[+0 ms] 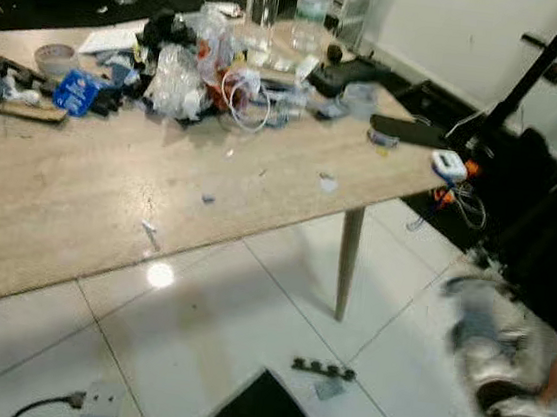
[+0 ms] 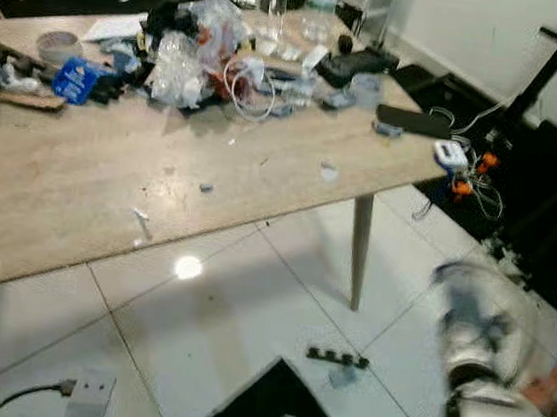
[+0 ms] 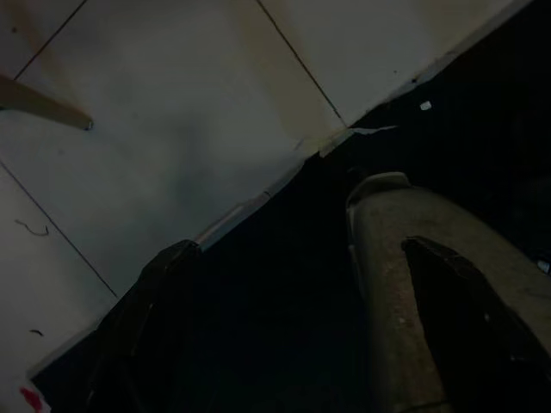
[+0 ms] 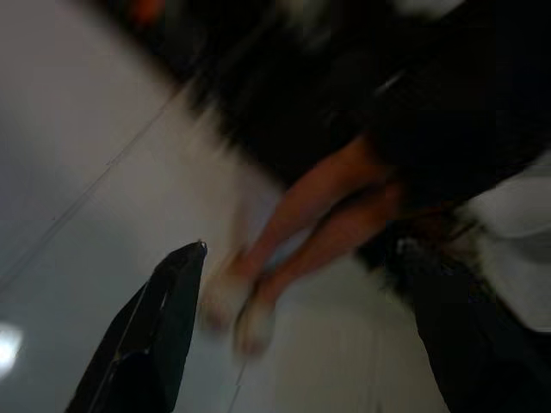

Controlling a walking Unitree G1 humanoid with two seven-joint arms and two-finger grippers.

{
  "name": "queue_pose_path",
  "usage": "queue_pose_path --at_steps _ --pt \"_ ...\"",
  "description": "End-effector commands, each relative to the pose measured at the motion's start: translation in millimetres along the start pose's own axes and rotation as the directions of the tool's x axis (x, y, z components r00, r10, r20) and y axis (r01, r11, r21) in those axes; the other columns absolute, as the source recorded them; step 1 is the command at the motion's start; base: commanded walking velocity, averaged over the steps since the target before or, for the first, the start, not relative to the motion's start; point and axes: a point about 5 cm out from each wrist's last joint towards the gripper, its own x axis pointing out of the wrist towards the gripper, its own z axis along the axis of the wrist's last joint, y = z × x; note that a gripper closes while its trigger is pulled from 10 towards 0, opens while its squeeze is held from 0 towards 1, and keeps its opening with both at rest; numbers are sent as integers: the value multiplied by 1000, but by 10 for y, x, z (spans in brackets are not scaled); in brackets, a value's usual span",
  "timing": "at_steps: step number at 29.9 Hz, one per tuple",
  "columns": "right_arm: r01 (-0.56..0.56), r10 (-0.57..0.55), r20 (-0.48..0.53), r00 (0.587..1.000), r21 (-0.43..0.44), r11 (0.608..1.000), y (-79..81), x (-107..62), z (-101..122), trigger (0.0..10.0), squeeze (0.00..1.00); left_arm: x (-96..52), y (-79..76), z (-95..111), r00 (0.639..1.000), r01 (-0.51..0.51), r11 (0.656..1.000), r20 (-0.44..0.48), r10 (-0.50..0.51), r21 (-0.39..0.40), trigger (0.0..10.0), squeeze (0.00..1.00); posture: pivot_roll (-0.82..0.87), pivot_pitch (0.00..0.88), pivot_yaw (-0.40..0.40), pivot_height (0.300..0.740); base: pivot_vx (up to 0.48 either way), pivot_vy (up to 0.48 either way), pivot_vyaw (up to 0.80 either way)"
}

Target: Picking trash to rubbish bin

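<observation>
Trash pile (image 1: 188,72) crowds table's (image 1: 77,206) far edge; near edge bare. Right claw (image 4: 301,335) and left claw (image 3: 284,344) spread wide.

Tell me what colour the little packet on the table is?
Blue packet, clearest in the left eye view.

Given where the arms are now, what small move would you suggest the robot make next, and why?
Probably a step toward the table: the trash pile lies at its far side, while the right gripper and left gripper both hang open and low over the floor, holding nothing, so neither looks able to reach it yet.
</observation>
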Motion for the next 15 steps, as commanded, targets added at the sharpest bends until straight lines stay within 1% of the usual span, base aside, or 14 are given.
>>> queue_pose_path --at_steps 1,3,4,5,6,7,8,9,10,11,12,13,14,15 --pt "50 -49 -34 998 28 998 -19 -9 -71 10000 0 -35 -37 -204 997 8 1000 -75 -8 -8 10000 0 -12 102 -53 740 0 0 0" --pt "151 -154 13 988 149 977 -185 56 274 10000 0 -37 -39 -209 997 8 1000 -76 -9 -10 10000 0 -14 107 -51 740 0 0 0" --pt "151 -154 13 988 149 977 -185 56 274 10000 0 -37 -39 -209 997 8 1000 -76 -9 -10 10000 0 -14 107 -51 740 0 0 0" --pt "159 -171 52 984 182 970 -220 64 420 10000 0 -38 -40 -212 997 9 1000 -77 -10 -10 10000 0 -21 109 -49 740 0 0 0" --pt "123 -158 122 980 256 959 -228 58 646 10000 0 -38 -41 -214 997 10 1000 -77 -11 -10 10000 0 -21 109 -49 740 0 0 0" --pt "123 -158 122 980 256 959 -228 58 646 10000 0 -38 -41 -214 997 10 1000 -77 -11 -10 10000 0 -21 109 -49 740 0 0 0" --pt "60 -137 217 967 326 943 -227 29 896 10000 0 -38 -43 -214 997 14 1000 -76 -15 -11 10000 0 -21 109 -49 740 0 0 0" --pt "-47 -91 320 943 399 916 -200 -25 1152 10000 0 -38 -44 -214 997 17 1000 -75 -18 -13 10000 0 -21 109 -49 740 0 0 0" --pt "-47 -91 320 943 399 916 -200 -25 1152 10000 0 -38 -44 -214 997 17 1000 -75 -18 -13 10000 0 -21 109 -49 740 0 0 0" --pt "-286 39 444 895 506 814 -75 -137 1462 10000 0 -39 -46 -217 997 19 1000 -75 -20 -17 10000 0 -21 111 -47 740 0 0 0" --pt "-527 177 561 808 558 641 73 -279 1732 10000 0 -40 -48 -219 997 23 1000 -76 -25 -20 10000 0 -21 111 -47 740 0 0 0" --pt "-727 250 709 660 516 454 167 -466 1984 10000 0 -40 -50 -220 997 28 999 -76 -29 -20 10000 0 -21 111 -47 740 0 0 0" --pt "-727 250 709 660 516 454 167 -466 1984 10000 0 -40 -50 -220 997 28 999 -76 -29 -20 10000 0 -21 111 -47 740 0 0 0" --pt "-839 274 806 525 435 326 215 -623 2143 10000 0 -40 -53 -219 997 33 999 -75 -34 -19 10000 0 -21 111 -47 740 0 0 0"
